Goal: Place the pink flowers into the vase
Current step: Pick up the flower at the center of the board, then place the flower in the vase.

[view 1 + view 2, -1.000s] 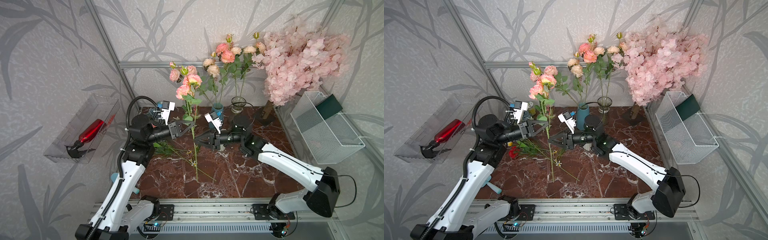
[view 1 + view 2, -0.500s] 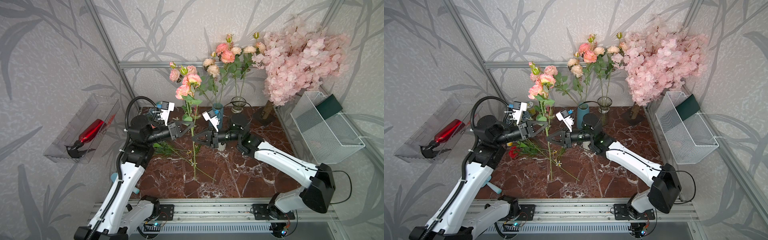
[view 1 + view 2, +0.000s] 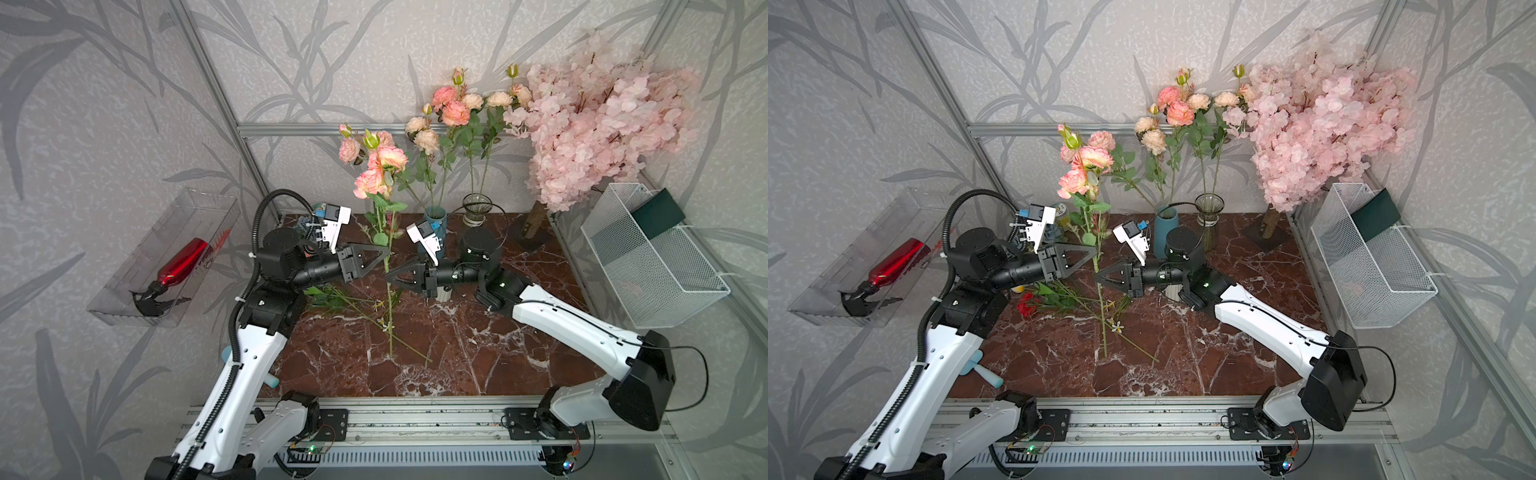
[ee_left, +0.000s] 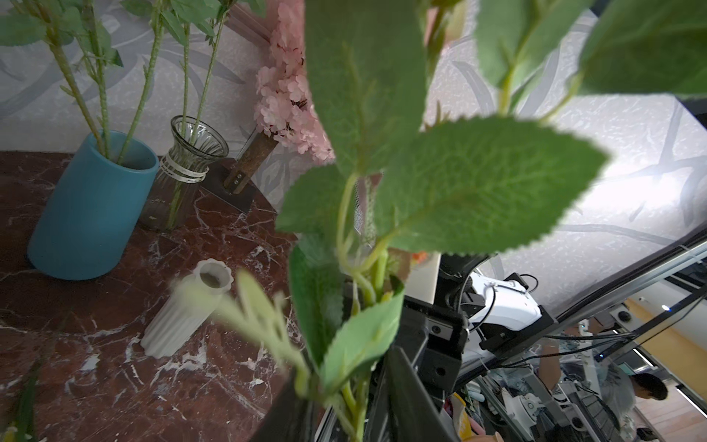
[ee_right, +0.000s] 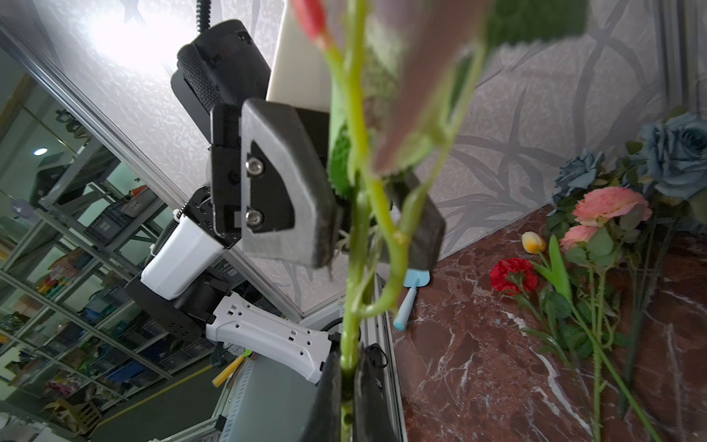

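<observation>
My right gripper (image 3: 389, 275) pinches the stem of the pink flowers (image 3: 384, 160), which stand upright over the marble table (image 3: 478, 353), blooms up, cut end down; my left gripper (image 3: 383, 258) sits parted around the same stem, higher up (the white vase (image 4: 187, 310) is mostly hidden behind my right wrist in both top views)

The enclosure walls are covered in grey textured wallpaper with a darker leaf-and-branch pattern (image 3: 124, 104) and framed by silver aluminium extrusion bars (image 3: 291, 129). The work surface is a red-brown marble slab with white veins (image 3: 478, 353), and a slotted aluminium rail (image 3: 415, 415) borders its front edge. A clear plastic bin (image 3: 199, 216) is mounted on one side wall. A white wire-mesh basket (image 3: 665, 282) hangs on the opposite wall. In the right wrist view, metal storage racks (image 5: 76, 268) stand beyond the frame, and bright glare (image 5: 126, 38) falls on the wallpaper.
</observation>
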`<state>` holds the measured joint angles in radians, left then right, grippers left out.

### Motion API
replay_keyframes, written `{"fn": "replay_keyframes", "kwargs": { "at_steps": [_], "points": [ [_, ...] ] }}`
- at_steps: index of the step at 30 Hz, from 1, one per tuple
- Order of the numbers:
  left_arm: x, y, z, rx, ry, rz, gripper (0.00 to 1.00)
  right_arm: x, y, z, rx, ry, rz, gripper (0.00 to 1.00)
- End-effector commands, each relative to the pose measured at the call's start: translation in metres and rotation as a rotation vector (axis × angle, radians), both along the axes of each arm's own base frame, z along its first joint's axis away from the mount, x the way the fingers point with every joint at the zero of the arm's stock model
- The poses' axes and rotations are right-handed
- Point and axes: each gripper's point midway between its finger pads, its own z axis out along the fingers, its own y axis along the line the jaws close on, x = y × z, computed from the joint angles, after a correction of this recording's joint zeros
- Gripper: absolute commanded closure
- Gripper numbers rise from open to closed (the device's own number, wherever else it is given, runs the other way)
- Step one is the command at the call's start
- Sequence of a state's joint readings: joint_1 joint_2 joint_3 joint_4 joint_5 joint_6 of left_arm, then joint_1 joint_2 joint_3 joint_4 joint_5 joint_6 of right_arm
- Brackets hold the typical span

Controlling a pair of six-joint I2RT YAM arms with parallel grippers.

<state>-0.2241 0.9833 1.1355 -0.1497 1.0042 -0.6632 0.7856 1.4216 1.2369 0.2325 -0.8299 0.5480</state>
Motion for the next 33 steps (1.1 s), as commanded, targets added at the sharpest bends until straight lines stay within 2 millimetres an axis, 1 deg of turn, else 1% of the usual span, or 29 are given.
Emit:
{"fn": "replay_keyframes", "kwargs": {
  "at_steps": [1,8,11,14,16,18,19,21,23,25,28,33],
  "points": [
    [-0.004,0.004,0.0,0.053,-0.021,0.034,0.56,-0.002,-0.011,0.013,-0.002,-0.102,-0.057,1.0],
    [0.005,0.02,-0.029,0.201,0.021,0.149,0.55,0.008,-0.014,0.01,-0.04,-0.155,-0.124,1.0],
    [0.012,0.028,-0.046,0.277,0.056,0.2,0.55,0.016,-0.019,0.007,-0.079,-0.195,-0.181,1.0],
    [0.023,0.038,-0.072,0.366,0.123,0.256,0.55,0.022,-0.025,0.005,-0.121,-0.238,-0.236,1.0],
    [0.035,0.047,-0.095,0.437,0.198,0.309,0.55,0.028,-0.03,0.0,-0.155,-0.259,-0.281,1.0],
    [0.041,0.05,-0.109,0.477,0.228,0.327,0.56,0.032,-0.033,-0.002,-0.175,-0.272,-0.309,1.0],
    [0.044,0.053,-0.114,0.488,0.234,0.346,0.56,0.033,-0.034,-0.002,-0.183,-0.279,-0.316,1.0],
    [0.049,0.06,-0.117,0.51,0.23,0.392,0.56,0.034,-0.037,-0.002,-0.19,-0.287,-0.334,1.0],
    [0.055,0.074,-0.12,0.559,0.225,0.473,0.56,0.035,-0.04,-0.003,-0.2,-0.299,-0.356,1.0],
    [0.063,0.093,-0.128,0.635,0.247,0.57,0.56,0.037,-0.045,-0.005,-0.221,-0.317,-0.386,1.0],
    [0.071,0.11,-0.138,0.707,0.27,0.648,0.56,0.038,-0.051,-0.008,-0.247,-0.345,-0.429,1.0],
    [0.079,0.113,-0.146,0.7,0.298,0.672,0.56,0.04,-0.062,-0.012,-0.289,-0.402,-0.518,1.0]
  ]
}}
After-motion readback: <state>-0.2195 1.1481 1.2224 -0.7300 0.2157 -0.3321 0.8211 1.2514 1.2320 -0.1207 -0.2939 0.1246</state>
